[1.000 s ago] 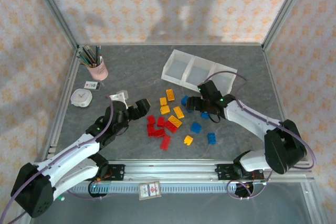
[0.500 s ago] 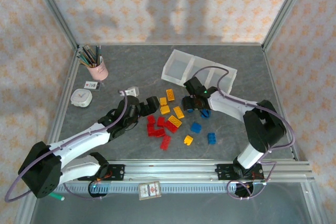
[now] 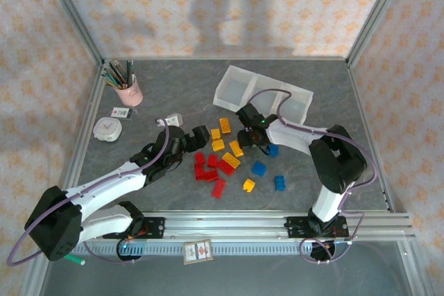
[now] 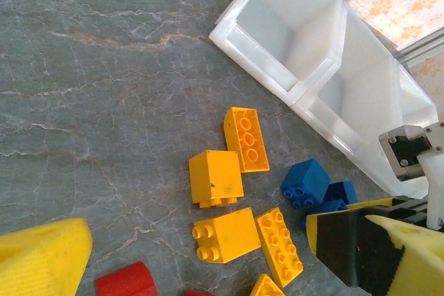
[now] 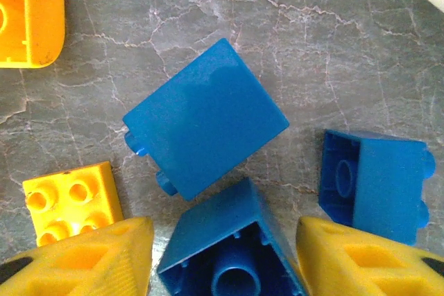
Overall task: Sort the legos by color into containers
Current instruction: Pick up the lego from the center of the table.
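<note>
Reaching toward the middle of the grey table [image 3: 173, 88], both arms hang over the loose legos [image 3: 229, 161]. The right gripper [image 5: 224, 240] straddles one blue brick [image 5: 229, 272] that lies with its hollow underside up. Its two yellow fingers [image 5: 83, 258] sit close on either side, and whether they already press on it cannot be told.

The right wrist view gives three blue pieces. Besides the straddled one, there is a second blue brick [image 5: 205, 116] on its side just beside it at 12 o'clock and a third blue brick [image 5: 374, 181] at 2 o'clock. A yellow-orange brick [image 5: 73, 202] sits at 9 o'clock, and another yellow-orange brick [image 5: 31, 12] at 11 o'clock.

The left gripper [image 3: 200, 136] is at 9 o'clock of the pile, its jaws wide apart with nothing between them. Its wrist view counts five yellow-orange pieces and three blue ones.

From above, six yellow-orange pieces are countable. The red cluster [image 3: 208, 168] at 7 o'clock of the pile is packed too tightly to count exactly.

The white tray [image 3: 225, 91], with three square compartments in a row, stands on the table at 1 o'clock from the pile. A pink pencil cup [image 3: 129, 92] stands well apart at 10 o'clock.
</note>
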`<state>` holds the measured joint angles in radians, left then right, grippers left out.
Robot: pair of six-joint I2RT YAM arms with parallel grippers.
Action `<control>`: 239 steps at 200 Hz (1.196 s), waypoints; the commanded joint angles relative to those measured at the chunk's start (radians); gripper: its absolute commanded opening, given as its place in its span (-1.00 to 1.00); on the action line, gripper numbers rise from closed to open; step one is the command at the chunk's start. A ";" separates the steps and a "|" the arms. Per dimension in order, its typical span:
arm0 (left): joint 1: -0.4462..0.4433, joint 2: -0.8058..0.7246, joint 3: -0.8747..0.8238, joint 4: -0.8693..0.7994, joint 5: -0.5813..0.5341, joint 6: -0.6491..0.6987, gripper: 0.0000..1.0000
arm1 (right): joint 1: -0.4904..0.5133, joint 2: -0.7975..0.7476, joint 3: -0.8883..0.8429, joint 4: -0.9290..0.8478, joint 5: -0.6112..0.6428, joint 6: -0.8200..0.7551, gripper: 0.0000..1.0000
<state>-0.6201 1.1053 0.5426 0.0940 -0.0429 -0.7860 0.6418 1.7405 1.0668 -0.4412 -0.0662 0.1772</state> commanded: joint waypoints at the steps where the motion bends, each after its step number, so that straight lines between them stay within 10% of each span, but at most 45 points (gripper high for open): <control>1: -0.004 -0.017 0.028 -0.014 -0.034 0.001 0.98 | 0.004 0.017 0.024 -0.020 0.043 -0.016 0.05; 239: 0.010 -0.035 0.149 -0.109 -0.081 0.056 0.98 | -0.005 -0.059 0.241 -0.146 0.073 -0.035 -0.57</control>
<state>-0.6201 1.0840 0.6353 0.0311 -0.0879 -0.7731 0.6426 1.6894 1.2045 -0.5484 -0.0452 0.1276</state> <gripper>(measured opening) 0.992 0.328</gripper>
